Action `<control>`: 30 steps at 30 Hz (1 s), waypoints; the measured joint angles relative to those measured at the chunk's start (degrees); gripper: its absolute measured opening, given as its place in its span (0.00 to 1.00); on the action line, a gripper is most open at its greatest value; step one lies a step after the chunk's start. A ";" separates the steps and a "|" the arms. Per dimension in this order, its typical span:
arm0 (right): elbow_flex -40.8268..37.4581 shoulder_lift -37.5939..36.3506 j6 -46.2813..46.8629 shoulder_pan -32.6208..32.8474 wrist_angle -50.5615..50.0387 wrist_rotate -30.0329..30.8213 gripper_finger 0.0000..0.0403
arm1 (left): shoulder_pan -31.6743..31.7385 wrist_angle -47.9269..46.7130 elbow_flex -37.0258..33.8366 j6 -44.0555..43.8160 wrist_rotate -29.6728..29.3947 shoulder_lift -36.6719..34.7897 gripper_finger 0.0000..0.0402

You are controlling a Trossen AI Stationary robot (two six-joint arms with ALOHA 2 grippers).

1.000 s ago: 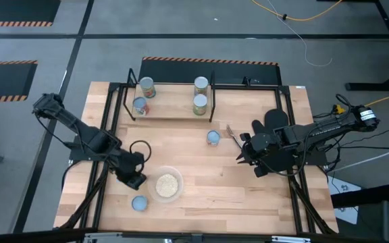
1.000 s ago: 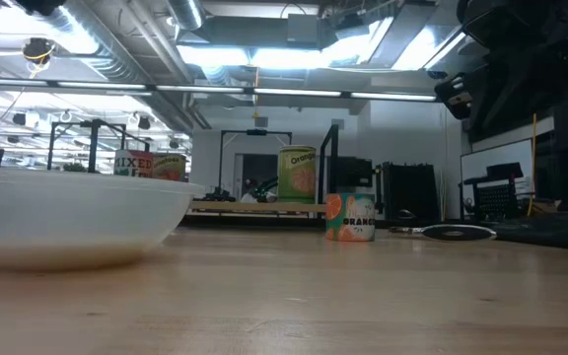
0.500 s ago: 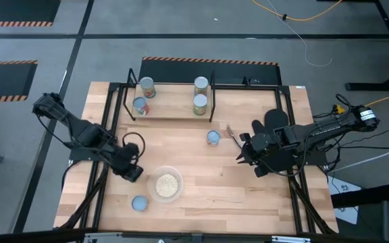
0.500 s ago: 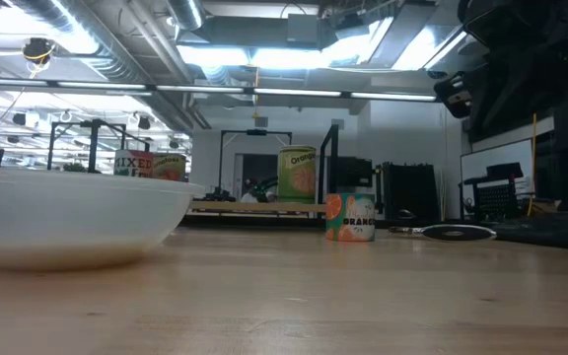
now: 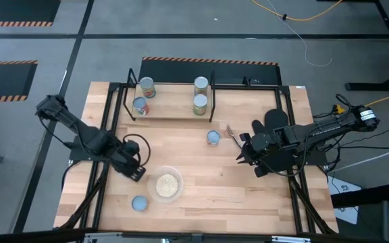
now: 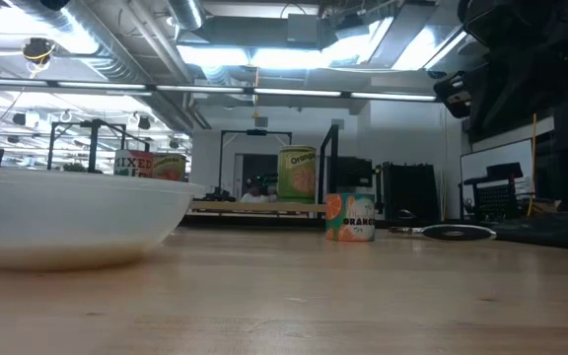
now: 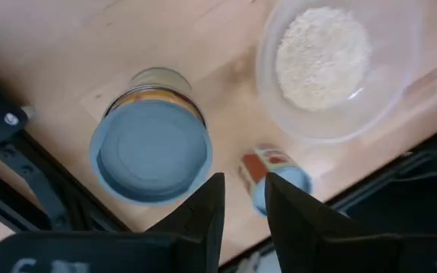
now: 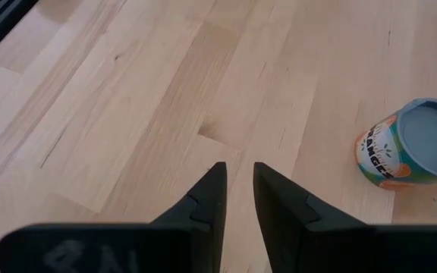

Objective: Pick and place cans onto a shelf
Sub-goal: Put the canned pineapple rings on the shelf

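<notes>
The left gripper (image 5: 138, 173) hangs empty beside the bowl (image 5: 167, 184), jaws a narrow slit apart; the right gripper (image 5: 241, 150) waits near the table's right side, jaws likewise slightly parted on nothing. By my count 4 cans (image 5: 200, 84) stand on the shelf (image 5: 174, 113), while 3 are left on the tabletop: a blue-topped can (image 5: 139, 202) near the front edge, one under the left gripper and another can (image 5: 213, 138) mid-table. The mid-table can reads "ORANGE", a shelf can "Orange", and one label "MIXED".
</notes>
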 joint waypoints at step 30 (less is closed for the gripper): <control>0.00 0.02 0.08 0.00 0.09 0.01 0.18 | 0.00 -2.50 0.00 2.38 -0.13 8.41 0.22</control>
